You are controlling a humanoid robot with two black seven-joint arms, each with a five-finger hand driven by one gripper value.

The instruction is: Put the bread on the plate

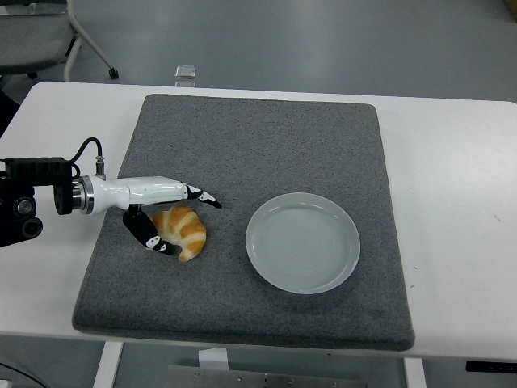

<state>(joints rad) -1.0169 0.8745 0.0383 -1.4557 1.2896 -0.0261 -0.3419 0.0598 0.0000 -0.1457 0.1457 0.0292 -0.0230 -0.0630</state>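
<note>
Bread (pixel 182 231), a golden croissant, lies on the grey mat (pixel 258 145) near its left edge, well left of the empty plate (pixel 303 242), while the left hand (pixel 161 212) straddles it with fingers spread, thumb touching its near-left side.

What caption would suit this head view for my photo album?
Robot's left hand straddles a croissant on a grey mat, empty plate waiting to its right.

A golden croissant (pixel 182 229) lay flat on the grey mat, left of the empty pale round plate (pixel 303 242), apart from it.
</note>
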